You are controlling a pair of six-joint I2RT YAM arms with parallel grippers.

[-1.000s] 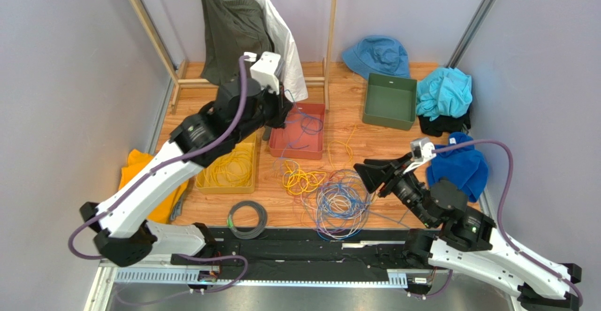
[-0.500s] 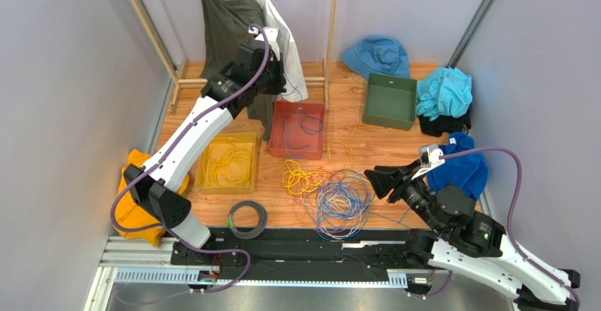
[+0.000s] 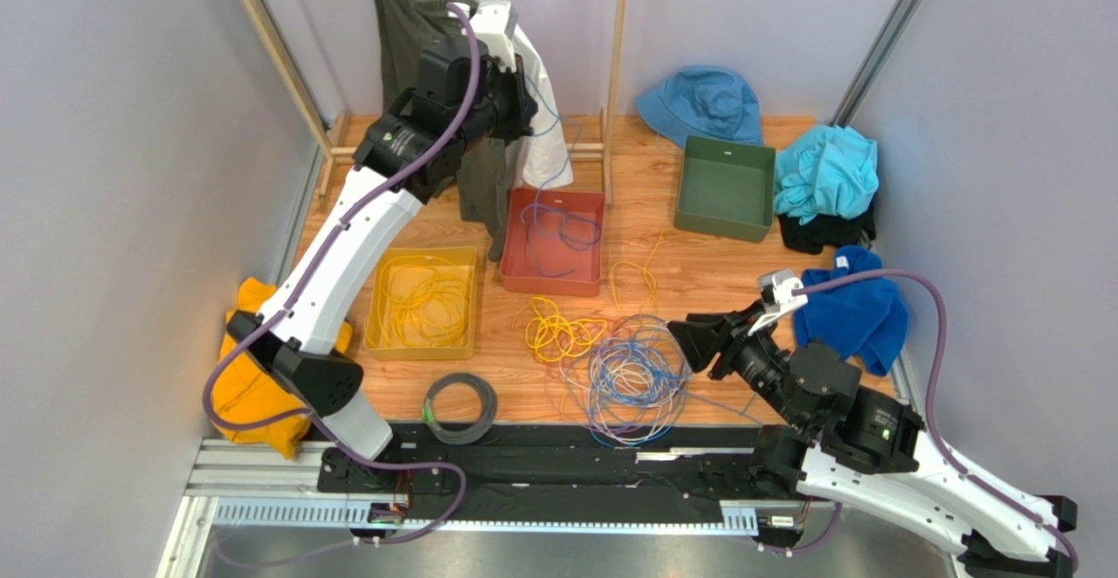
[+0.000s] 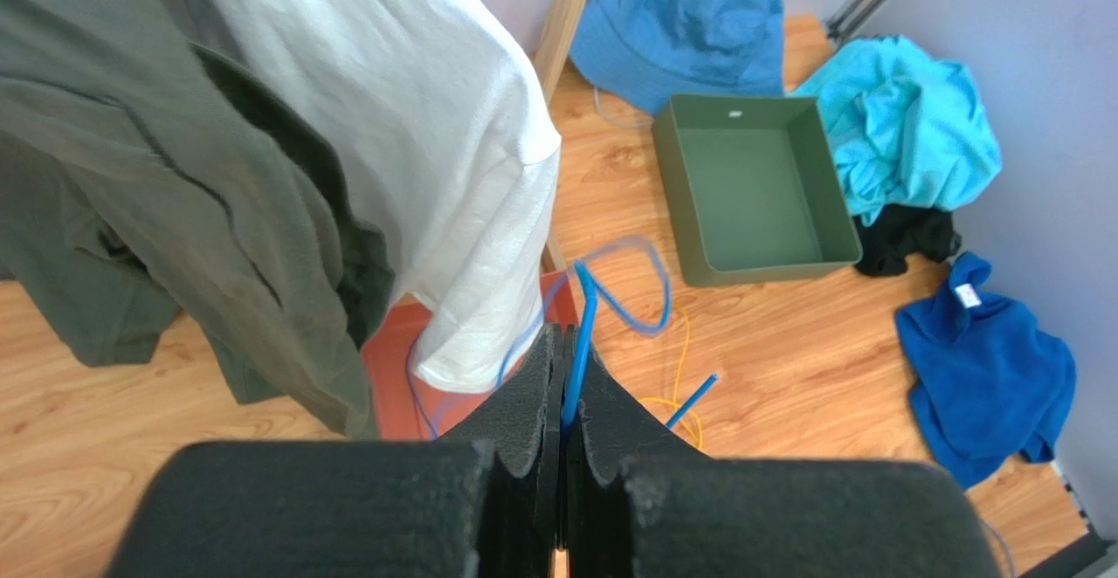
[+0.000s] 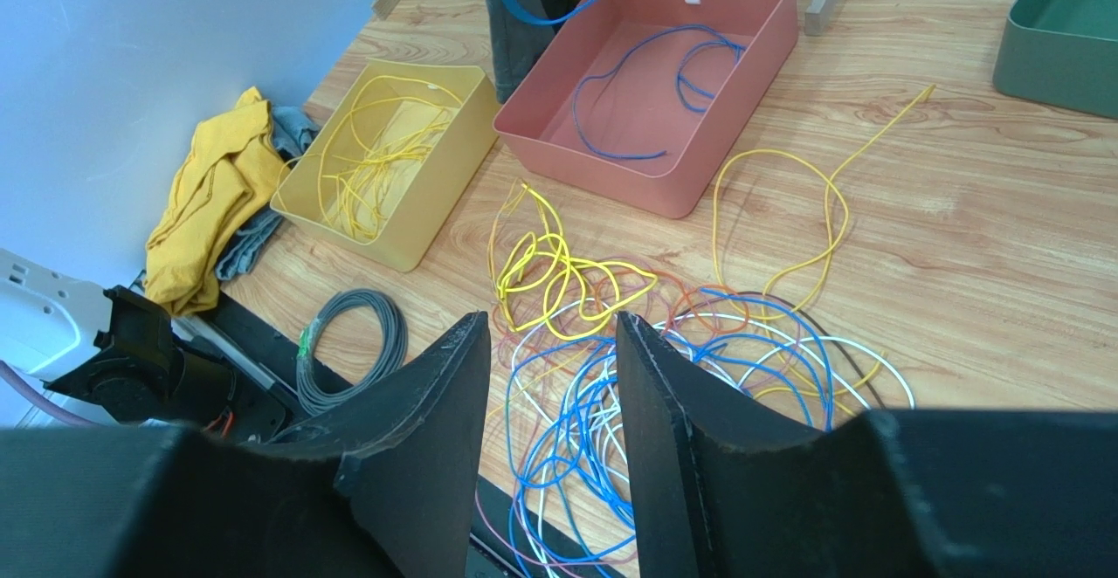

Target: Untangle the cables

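Arms, two. Left arm stretched far back and high, its left tool (image 4: 567, 349) raised in front of a hanging olive-green cloth garment (image 4: 171, 172) and a white cotton shirt (image 4: 420, 120). The jaws are pressed together on a thin blue cable (image 4: 581, 323), glossy and flexible, which loops down toward a salmon-red rectangular plastic tray (image 3: 551, 285). More blue wire lies in that tray.

Right arm low, elbow bent, its right tool (image 5: 551, 342) levelled high over a loose tangle of blue, white, yellow and purple-grey cables (image 3: 627, 371). The jaws stand roughly half apart, with nothing between the black foam pads. The tangle lies on the wood-grain tabletop (image 3: 709, 264) near the front edge. A yellow rectangular plastic tray (image 3: 394, 342) to its left holds thin yellow loops.

Change from a second ago: the left tool was lower, beside the red tray, and has since lifted up and back, drawing the blue cable with it. The right tool has barely shifted.
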